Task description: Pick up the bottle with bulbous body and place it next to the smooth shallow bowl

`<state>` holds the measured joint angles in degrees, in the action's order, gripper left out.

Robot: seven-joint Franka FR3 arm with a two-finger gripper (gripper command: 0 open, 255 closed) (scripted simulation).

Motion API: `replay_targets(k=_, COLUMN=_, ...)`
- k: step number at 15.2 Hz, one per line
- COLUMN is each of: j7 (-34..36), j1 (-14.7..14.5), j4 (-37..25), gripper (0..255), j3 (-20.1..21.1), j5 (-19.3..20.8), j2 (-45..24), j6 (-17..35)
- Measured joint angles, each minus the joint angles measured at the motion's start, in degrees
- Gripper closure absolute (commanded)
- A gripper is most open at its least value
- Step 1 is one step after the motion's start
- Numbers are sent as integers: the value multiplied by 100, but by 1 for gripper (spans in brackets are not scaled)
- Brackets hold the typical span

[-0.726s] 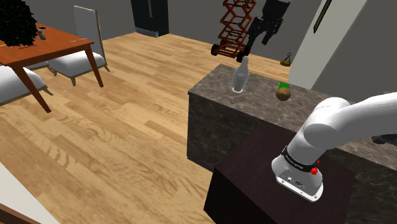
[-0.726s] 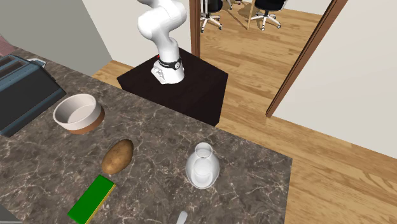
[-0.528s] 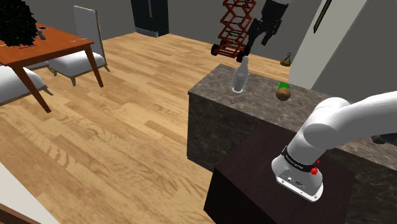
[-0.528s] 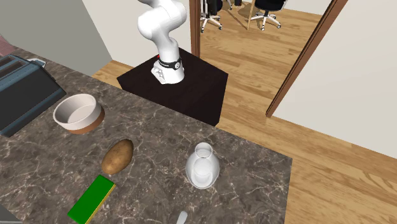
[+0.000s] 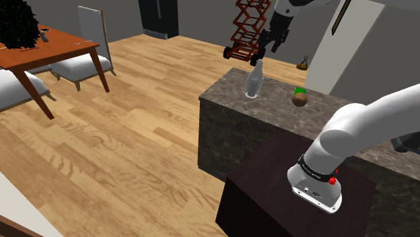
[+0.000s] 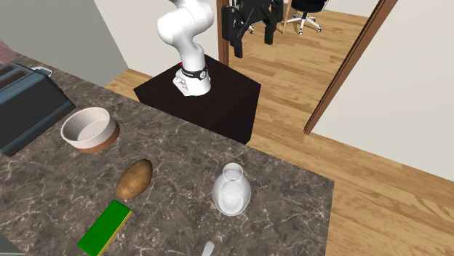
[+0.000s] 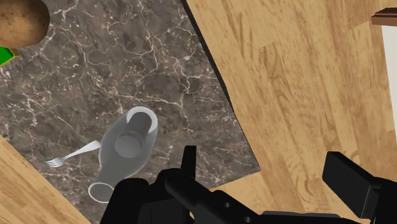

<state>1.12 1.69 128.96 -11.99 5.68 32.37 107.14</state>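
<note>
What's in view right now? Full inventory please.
counter: 1, dark marbled
bottle: 1, translucent white, upright near the counter's edge
fork: 1, grey, beside the bottle
appliance: 1, dark blue-grey, second exterior view's left
bowl: 1, white inside, brown outside, beside the appliance
block: 1, green, flat on the counter
potato: 1, brown, beside the block
dining table: 1, reddish wood, across the floor
stand: 1, dark box
arm: 1, white
gripper: 1, black, open, above the bottle
</note>
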Motion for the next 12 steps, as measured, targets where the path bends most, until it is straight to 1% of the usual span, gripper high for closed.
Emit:
replay_targets(k=6, j7=-529, j1=93, j4=-318, gripper=0, j3=-561, j5=-12, j2=-921, j6=535)
replay_targets(k=9, j7=-833, j1=120, j4=-576, gripper=0, j3=-846, j5=-125, j2=-1503, j6=817)
replay_targets(k=11, j7=-1028, j1=154, j4=-740, gripper=0, j3=-1006, j5=-206, j2=-1803, j6=913)
replay_targets(k=12, j7=-1172, j1=167, j4=-877, gripper=0, j3=-1116, j5=-297, j2=-2065, j6=1018)
